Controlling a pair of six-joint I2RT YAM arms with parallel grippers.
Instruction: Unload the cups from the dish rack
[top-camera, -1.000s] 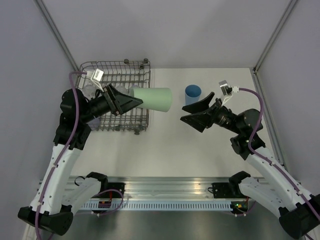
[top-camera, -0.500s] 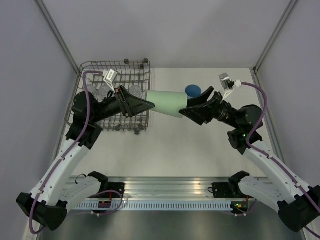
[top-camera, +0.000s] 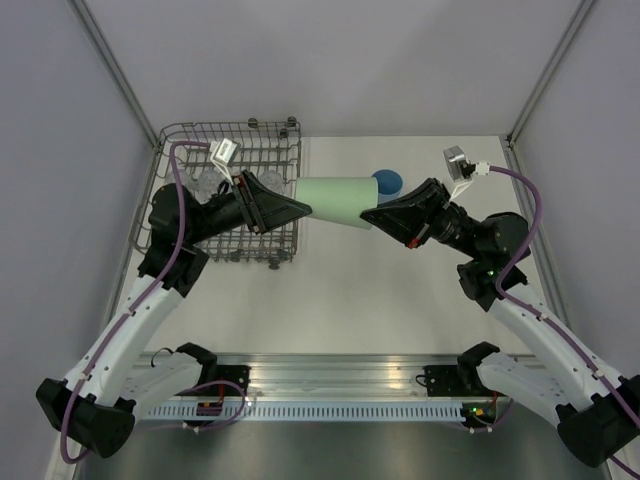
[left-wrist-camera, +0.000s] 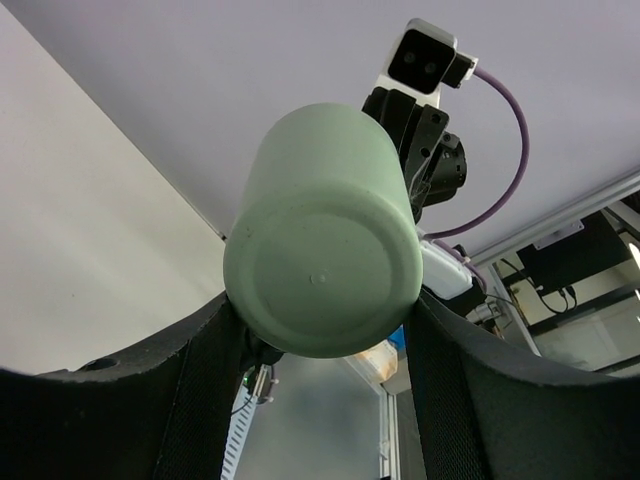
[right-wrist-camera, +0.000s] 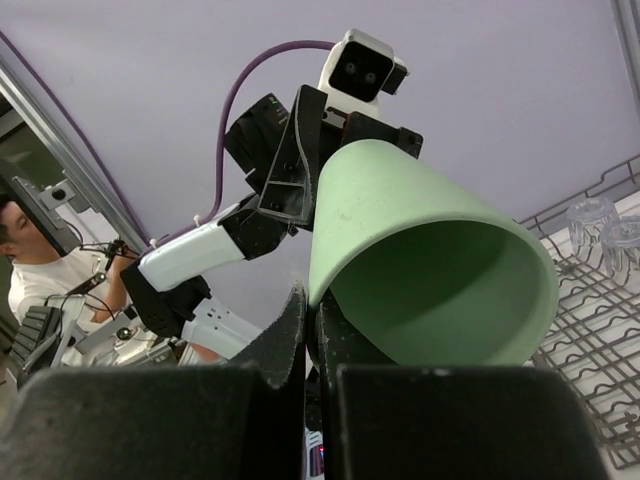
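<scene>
Arms (top-camera: 480, 235) reach inward, seemingly sharing cup (top-camera: 338, 200).

light: bright, evenly diffused | shadows: faint, softly cast | focus: fingers (right-wrist-camera: 150, 420) rendered dark, soft; green cup (right-wrist-camera: 440, 290) beyond them sharp

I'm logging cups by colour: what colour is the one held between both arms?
The cup is pale green, clearest in the left wrist view.

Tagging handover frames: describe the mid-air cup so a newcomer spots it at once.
Start at the grey wire dish rack, far left of the table. Just right of it, the green cup hangs sideways, left hand on its base, right hand pinching its rim. The blue cup beyond it stands on the table.
</scene>
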